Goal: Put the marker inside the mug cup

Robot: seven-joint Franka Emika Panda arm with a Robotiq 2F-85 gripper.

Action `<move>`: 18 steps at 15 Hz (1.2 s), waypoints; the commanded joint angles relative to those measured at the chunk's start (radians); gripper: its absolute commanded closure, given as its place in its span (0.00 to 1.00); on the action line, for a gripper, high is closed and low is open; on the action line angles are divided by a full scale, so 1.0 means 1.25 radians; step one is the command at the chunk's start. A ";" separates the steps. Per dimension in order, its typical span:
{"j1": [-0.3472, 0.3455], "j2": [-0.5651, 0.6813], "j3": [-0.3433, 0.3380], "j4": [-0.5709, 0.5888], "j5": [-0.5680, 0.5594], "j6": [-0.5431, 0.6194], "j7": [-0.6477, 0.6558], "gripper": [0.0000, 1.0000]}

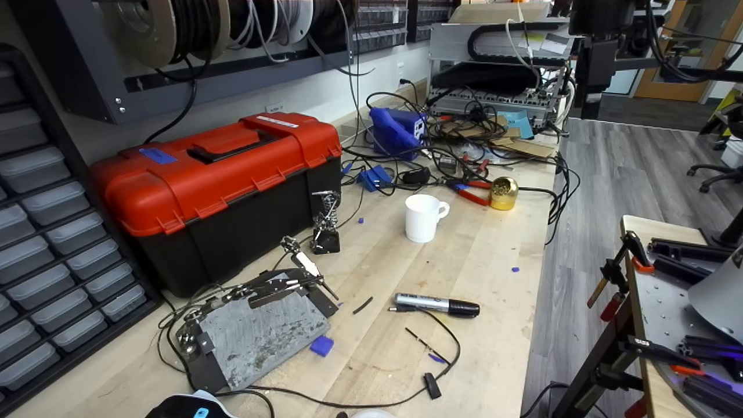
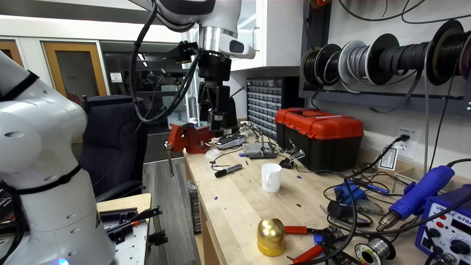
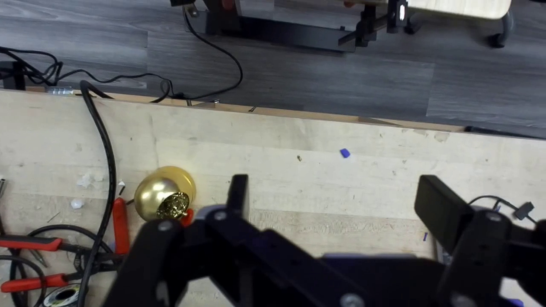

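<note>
Jaws apart, the tool (image 3: pixel 333 194) hangs above a wood-grained surface (image 1: pixel 493 360) where a smooth, cylindrical white mug (image 1: pixel 421 220) stands and a slim grey-black marker (image 1: pixel 436 305) lies.

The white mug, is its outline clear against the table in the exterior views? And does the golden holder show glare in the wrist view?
In both exterior views, the mug stands out clearly against the table; in the wrist view, yes, bright highlights sit on the golden holder, and the floor looks darker than the table.
</note>
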 commanded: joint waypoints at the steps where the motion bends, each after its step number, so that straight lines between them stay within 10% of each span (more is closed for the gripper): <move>1: -0.004 -0.032 -0.012 -0.015 -0.013 -0.036 -0.034 0.00; 18: 0.000 -0.012 -0.029 0.000 -0.016 -0.110 -0.080 0.00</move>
